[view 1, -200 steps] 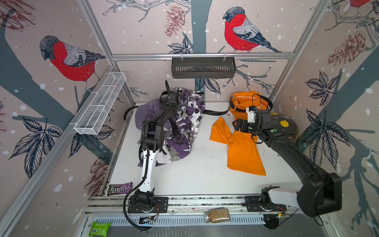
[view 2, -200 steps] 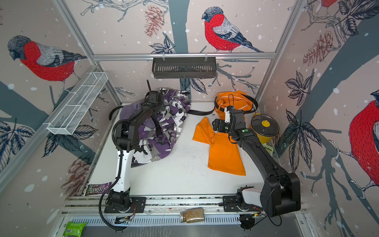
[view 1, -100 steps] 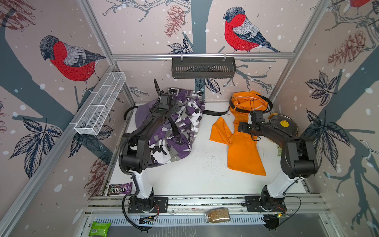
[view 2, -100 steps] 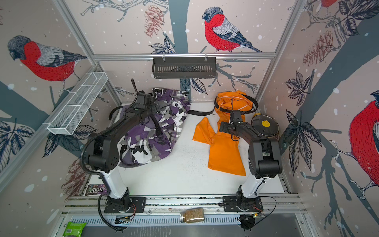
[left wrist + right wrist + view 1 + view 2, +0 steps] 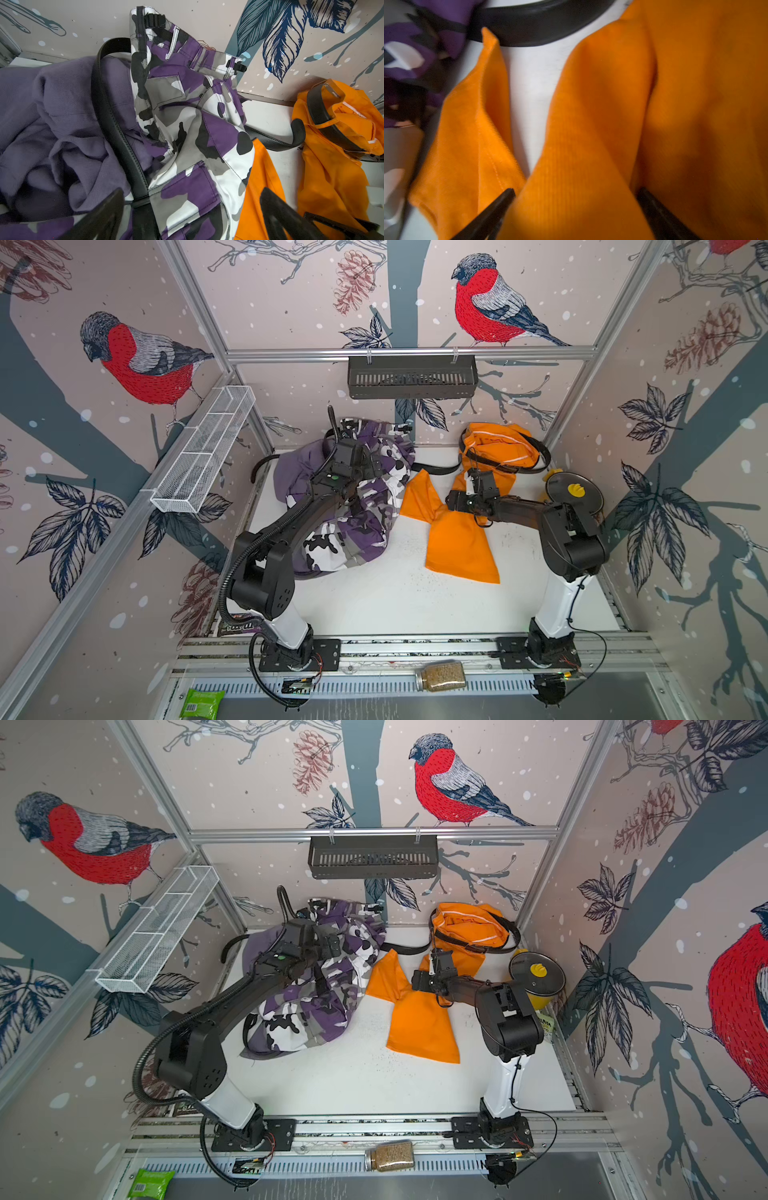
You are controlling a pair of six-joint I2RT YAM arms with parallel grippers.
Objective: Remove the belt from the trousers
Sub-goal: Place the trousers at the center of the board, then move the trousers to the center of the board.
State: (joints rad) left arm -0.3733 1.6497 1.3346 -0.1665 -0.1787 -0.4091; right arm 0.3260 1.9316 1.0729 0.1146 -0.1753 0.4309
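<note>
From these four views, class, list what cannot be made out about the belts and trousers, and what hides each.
- Left wrist view: the black belt runs under the camouflage trousers; its further course is hidden.
- Both top views: the left arm covers much of the lilac trousers.
- Right wrist view: blurred; the belt strap is cut by the picture's edge.
- Left wrist view: the orange trousers are cut off at the edge.

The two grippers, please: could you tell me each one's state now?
Left gripper: open, holding nothing.
Right gripper: open, holding nothing, over bright orange cloth trousers.
</note>
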